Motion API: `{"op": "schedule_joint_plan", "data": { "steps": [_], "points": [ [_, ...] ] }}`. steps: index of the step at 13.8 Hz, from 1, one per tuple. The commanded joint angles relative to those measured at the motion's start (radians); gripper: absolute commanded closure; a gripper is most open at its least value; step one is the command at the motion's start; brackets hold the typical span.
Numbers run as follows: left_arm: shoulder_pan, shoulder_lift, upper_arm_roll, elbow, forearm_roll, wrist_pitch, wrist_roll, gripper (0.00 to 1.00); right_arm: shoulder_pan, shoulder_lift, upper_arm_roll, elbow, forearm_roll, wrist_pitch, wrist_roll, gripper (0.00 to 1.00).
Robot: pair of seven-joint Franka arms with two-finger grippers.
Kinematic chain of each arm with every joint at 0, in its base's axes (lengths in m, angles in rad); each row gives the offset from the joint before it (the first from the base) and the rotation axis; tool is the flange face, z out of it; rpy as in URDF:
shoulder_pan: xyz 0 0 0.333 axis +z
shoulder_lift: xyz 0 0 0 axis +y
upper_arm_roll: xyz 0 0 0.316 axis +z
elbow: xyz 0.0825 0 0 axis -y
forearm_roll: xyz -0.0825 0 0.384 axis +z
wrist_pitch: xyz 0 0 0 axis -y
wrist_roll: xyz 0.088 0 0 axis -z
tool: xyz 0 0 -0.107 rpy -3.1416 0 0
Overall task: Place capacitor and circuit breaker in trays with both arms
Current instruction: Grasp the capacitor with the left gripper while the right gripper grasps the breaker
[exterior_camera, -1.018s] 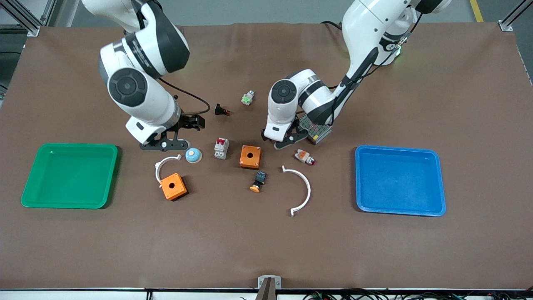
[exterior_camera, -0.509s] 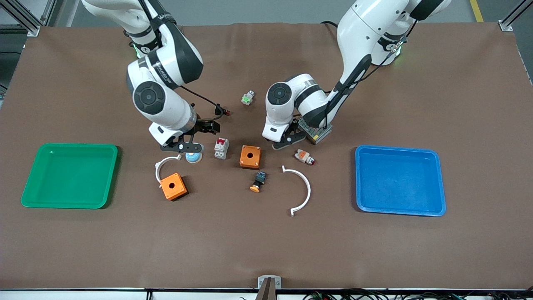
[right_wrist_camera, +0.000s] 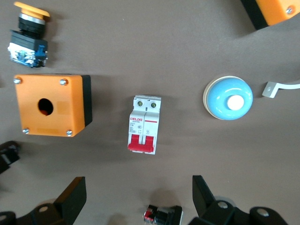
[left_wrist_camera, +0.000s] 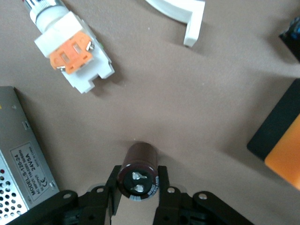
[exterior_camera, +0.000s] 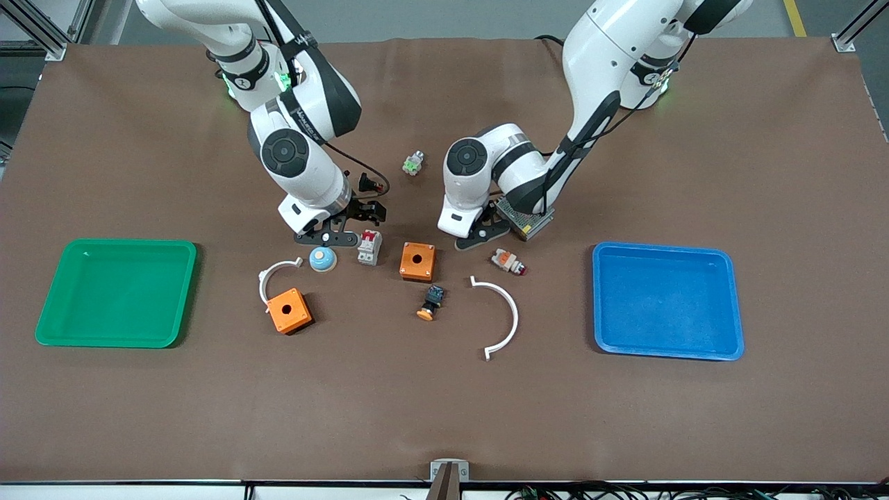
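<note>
On the desk, we take the orange box as our landmark. We see the right gripper hovering with fingers spread wide over the breaker, which lies on the desk just beside the box toward the right arm's end. The left gripper is low near the box, fingers clamped on the capacitor.

- Your two arms, the left arm and the right arm, are glossy white shells with black joint bands.
- Round dark caps sit on the elbows.
- Black cables trail along each arm.
- Green lights glow near the bases.
- Both have black grippers.
</note>
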Motion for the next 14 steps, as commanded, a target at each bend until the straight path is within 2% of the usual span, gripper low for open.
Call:
{"op": "schedule_joint_plan", "data": {
  "steps": [1, 6, 14],
  "points": [
    [0.033, -0.079, 0.004, -0.006, 0.02, -0.027, -0.025, 1.0, 0.014, 0.042, -0.004, -0.009, 0.022, 0.06, 0.028, 0.0],
    [0.15, -0.228, -0.001, 0.003, 0.023, -0.082, 0.116, 1.0, 0.025, 0.11, -0.007, 0.008, 0.019, 0.126, 0.031, 0.0],
    [0.415, -0.303, -0.008, -0.001, 0.012, -0.229, 0.547, 1.0, 0.014, 0.191, -0.007, 0.053, 0.014, 0.149, 0.031, 0.02]
  ]
}}
